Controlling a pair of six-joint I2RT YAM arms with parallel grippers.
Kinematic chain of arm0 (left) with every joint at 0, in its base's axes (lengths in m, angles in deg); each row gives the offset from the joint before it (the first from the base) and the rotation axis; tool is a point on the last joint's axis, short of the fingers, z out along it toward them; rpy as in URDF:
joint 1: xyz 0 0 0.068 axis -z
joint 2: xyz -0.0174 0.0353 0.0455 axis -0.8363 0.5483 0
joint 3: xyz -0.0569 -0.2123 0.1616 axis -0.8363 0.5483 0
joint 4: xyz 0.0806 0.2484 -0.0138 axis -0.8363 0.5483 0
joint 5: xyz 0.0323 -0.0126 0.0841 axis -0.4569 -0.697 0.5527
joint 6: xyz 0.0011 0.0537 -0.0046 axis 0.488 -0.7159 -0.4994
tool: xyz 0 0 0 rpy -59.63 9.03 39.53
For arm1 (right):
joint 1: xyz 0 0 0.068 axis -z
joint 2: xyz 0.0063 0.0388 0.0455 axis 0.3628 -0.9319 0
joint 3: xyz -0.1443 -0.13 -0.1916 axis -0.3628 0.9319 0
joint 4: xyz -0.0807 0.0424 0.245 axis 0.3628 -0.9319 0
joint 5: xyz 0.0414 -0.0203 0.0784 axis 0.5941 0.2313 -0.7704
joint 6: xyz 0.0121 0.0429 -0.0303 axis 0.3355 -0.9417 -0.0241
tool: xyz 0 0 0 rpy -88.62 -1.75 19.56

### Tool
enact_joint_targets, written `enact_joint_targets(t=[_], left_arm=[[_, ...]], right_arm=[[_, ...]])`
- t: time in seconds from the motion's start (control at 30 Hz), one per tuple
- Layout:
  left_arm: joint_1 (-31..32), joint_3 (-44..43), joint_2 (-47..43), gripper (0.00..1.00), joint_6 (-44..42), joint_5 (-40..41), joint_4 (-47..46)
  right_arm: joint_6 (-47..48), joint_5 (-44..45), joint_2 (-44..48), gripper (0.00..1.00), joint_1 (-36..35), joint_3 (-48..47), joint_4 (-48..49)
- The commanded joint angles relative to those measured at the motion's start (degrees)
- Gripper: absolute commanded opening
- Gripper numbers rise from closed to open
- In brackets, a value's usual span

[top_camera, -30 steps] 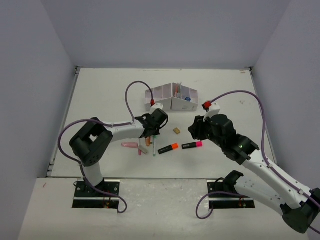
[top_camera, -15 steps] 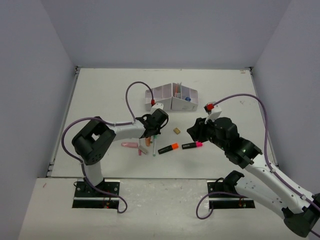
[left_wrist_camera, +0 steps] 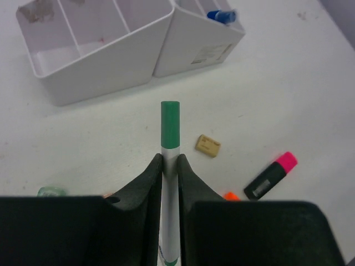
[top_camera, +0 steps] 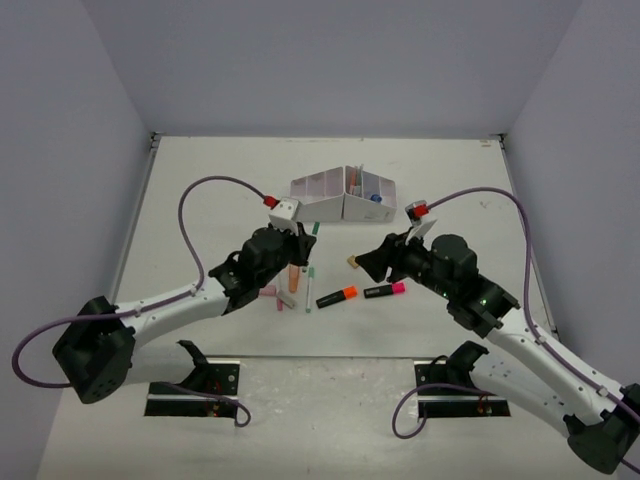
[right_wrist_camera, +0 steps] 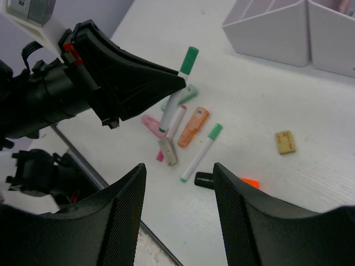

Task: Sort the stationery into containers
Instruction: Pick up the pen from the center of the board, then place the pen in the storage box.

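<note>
White table (top_camera: pixel 200 200) carries the box (top_camera: pixel 330 190) at upper centre. Left gripper (left_wrist_camera: pixel 170 166) pinches a green pen (left_wrist_camera: pixel 170 124), cap pointing toward the box, likely for dropping in. Right gripper (right_wrist_camera: pixel 178 172) hangs spread and empty over the loose highlighters (top_camera: pixel 337 297).

In the left wrist view the left pincer (left_wrist_camera: pixel 170 162) hides all but the orange tip of a highlighter (left_wrist_camera: pixel 231 195). The organiser box (left_wrist_camera: pixel 100 69) runs off the top edge.

Green-capped pens (right_wrist_camera: pixel 199 152): two. Black highlighters (top_camera: pixel 337 297): two. Tan eraser (left_wrist_camera: pixel 208 145): one. White organiser (left_wrist_camera: pixel 100 77): one.
</note>
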Motion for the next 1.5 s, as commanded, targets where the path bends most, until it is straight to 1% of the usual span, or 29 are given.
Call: enact_joint_targets(t=[0.0, 0.03, 0.17, 0.3, 0.5, 0.6, 0.67, 0.73, 0.77, 0.83, 0.87, 0.9, 0.93, 1.0, 1.03, 1.07, 1.13, 1.17, 1.23, 1.27, 1.3, 1.33, 1.4, 1.47], left_arm=[[-0.3, 7.2, -6.0, 0.00, -4.1, -11.9, -18.4], [-0.3, 8.8, -7.2, 0.00, -3.8, -13.4, -21.0], [-0.3, 12.9, -9.6, 0.00, -2.5, -23.5, -29.5], [-0.2, 14.8, -11.0, 0.00, -1.2, -29.0, -33.4], [0.1, 15.2, -12.1, 0.00, -0.8, -32.5, -34.9], [0.1, 14.7, -11.8, 0.00, -0.7, -32.9, -34.8], [0.1, 14.4, -11.4, 0.00, -0.6, -33.3, -34.7], [0.2, 14.0, -11.2, 0.00, -0.6, -33.6, -34.6], [0.1, 13.8, -11.1, 0.00, -0.6, -33.8, -34.5], [0.1, 13.4, -11.1, 0.00, -0.6, -33.7, -34.4], [0.2, 12.9, -11.1, 0.00, -0.7, -33.3, -34.0], [0.2, 12.7, -11.2, 0.00, -0.8, -33.1, -33.4], [0.1, 12.2, -11.4, 0.01, -1.0, -32.5, -32.4], [0.1, 10.1, -12.1, 0.50, -1.7, -29.8, -26.9], [0.1, 9.1, -12.8, 0.70, -2.1, -28.4, -23.1], [0.2, 7.5, -13.7, 1.00, -2.8, -25.7, -18.8], [0.2, 5.2, -16.9, 1.00, -2.1, -19.6, -10.7], [0.2, 3.1, -18.9, 1.00, -0.4, -14.0, -4.2], [0.1, -1.7, -21.2, 1.00, 4.6, -1.4, 11.8], [0.1, -2.9, -22.9, 1.00, 6.1, 3.8, 20.2], [0.2, -4.2, -24.4, 1.00, 7.4, 6.7, 25.5], [0.2, -5.0, -26.7, 1.00, 8.0, 7.9, 28.7], [0.1, -4.4, -31.3, 1.00, 8.1, 10.0, 31.3], [0.2, -4.6, -34.4, 1.00, 8.2, 11.1, 33.8]], right_arm=[[-3.9, -10.0, -3.7, 0.53, 0.0, -1.8, 10.3], [-4.3, -9.8, -4.4, 0.52, 0.0, -2.5, 10.7], [-5.2, -7.4, -8.2, 0.49, -0.1, -4.2, 12.5], [-6.2, -8.0, -12.3, 0.47, -0.4, -5.9, 14.5], [-6.9, -9.3, -15.6, 0.46, -0.9, -6.1, 16.8], [-7.0, -10.0, -16.4, 0.46, -1.3, -6.6, 17.3], [-6.8, -10.4, -16.6, 0.42, -1.7, -6.8, 17.7], [-6.8, -10.6, -16.6, 0.40, -1.7, -6.7, 18.0], [-6.7, -11.0, -16.6, 0.32, -1.8, -6.8, 18.1], [-6.4, -11.7, -16.8, 0.11, -1.8, -6.9, 18.4], [-6.3, -11.6, -16.7, 0.04, -1.8, -6.7, 18.4], [-6.3, -11.4, -16.6, 0.00, -1.8, -6.5, 18.4], [-6.0, -10.8, -16.5, 0.00, -1.8, -6.4, 18.2], [-4.8, -7.5, -16.1, 0.00, -1.8, -6.9, 16.7], [-3.7, -4.9, -16.2, 0.00, -1.8, -7.6, 15.4], [-2.1, -1.5, -16.3, 0.00, -1.6, -8.7, 13.9], [0.3, 4.1, -17.8, 0.00, -0.4, -11.3, 11.8], [1.8, 7.3, -19.3, 0.00, 0.5, -13.2, 10.3], [4.8, 12.8, -21.6, 0.00, 2.3, -17.6, 8.2], [5.5, 13.9, -23.3, 0.00, 3.2, -20.1, 7.9], [6.6, 14.3, -24.8, 0.00, 4.0, -22.1, 7.8], [7.2, 14.0, -27.0, 0.00, 4.6, -24.7, 7.6], [7.9, 13.0, -30.9, 0.00, 5.9, -29.2, 7.0], [9.9, 16.0, -33.2, 0.00, 6.0, -31.8, 7.1]])
